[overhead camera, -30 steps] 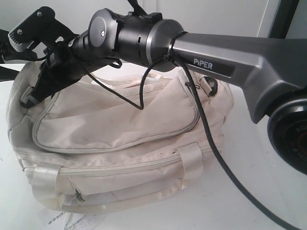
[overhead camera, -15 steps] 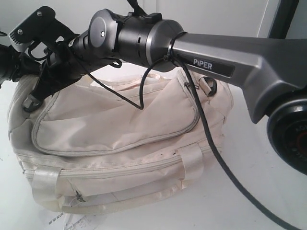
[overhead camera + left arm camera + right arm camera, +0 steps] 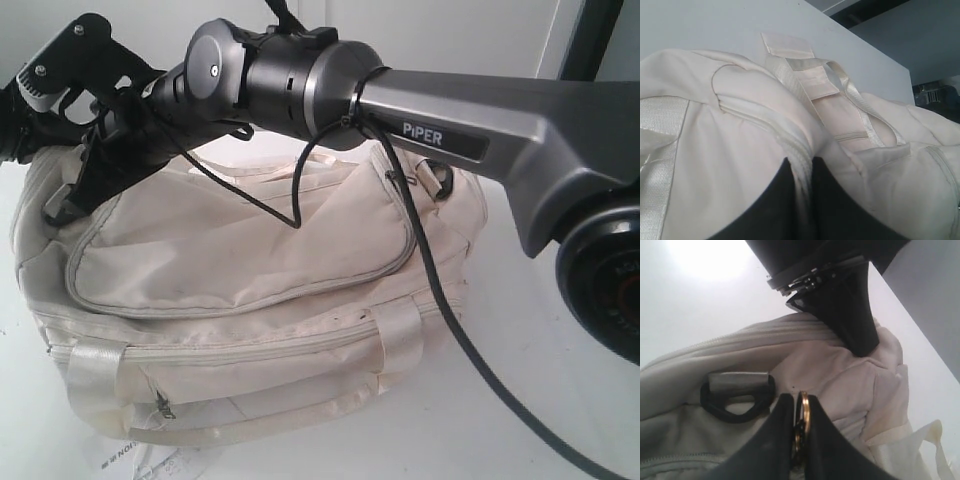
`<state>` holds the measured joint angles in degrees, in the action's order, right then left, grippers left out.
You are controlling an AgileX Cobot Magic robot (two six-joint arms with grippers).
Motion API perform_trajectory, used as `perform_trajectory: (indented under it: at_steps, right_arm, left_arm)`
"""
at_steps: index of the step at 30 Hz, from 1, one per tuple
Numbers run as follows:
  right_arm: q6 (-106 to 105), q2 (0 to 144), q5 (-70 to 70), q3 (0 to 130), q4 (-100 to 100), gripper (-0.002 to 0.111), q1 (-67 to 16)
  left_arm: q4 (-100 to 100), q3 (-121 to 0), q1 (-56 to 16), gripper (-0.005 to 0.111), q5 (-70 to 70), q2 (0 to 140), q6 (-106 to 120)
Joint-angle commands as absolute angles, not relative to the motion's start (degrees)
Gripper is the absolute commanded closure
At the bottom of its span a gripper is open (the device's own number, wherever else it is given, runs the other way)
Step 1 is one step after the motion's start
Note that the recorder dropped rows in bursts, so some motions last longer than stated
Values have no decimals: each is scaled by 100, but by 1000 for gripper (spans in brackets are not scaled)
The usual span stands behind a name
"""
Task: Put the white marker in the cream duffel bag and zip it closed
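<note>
Zipping stage judged in hand: left hand (image 3: 799, 200) clamps the cream duffel bag (image 3: 250, 370), right hand (image 3: 796, 435) pinches the brass zip pull (image 3: 803, 415); next, draw it along the flap (image 3: 240, 250)

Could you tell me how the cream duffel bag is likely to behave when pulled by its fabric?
Probably floppy: the cream duffel bag sags and creases, and its cloth bunches in the shut left gripper. It would likely stretch and deform before sliding. Its shiny strap handles may be slippery.
</note>
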<state>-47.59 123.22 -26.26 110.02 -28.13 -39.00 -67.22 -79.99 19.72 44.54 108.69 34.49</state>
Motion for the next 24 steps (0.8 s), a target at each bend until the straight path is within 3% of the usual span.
perform_trajectory:
  at_steps: [1,24]
  right_arm:
    - [-4795,12251,-3067,11010,-2877,108,-3939]
    - [-5036,12178,-4268,11010,-4057,108,-3943]
  left_arm:
    - [-7113,-8014,2066,107,4045,10844,3468]
    - [-7196,-8014,2100,107,3959,10877,3429]
